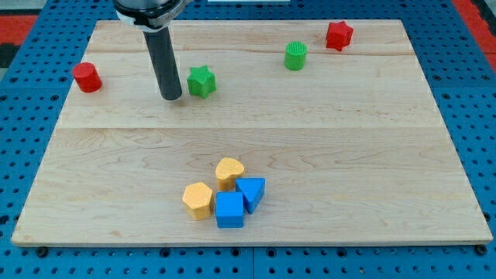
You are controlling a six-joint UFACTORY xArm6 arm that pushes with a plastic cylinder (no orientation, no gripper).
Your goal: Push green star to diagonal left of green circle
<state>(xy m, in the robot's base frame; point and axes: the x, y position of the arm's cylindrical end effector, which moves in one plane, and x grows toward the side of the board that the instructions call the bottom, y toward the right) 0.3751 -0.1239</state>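
The green star [201, 80] lies on the wooden board [333, 147] in the upper left-centre. The green circle [295, 56], a short cylinder, stands up and to the right of it, well apart. My tip [170, 97] rests on the board just left of the green star, a small gap from it, slightly lower in the view. The dark rod rises from the tip toward the view's top.
A red star [339, 35] sits near the top right, close to the green circle. A red cylinder [87, 77] stands at the left edge. Near the bottom centre cluster a yellow heart [229, 172], yellow hexagon [198, 200], blue cube [229, 209] and blue triangle [252, 191].
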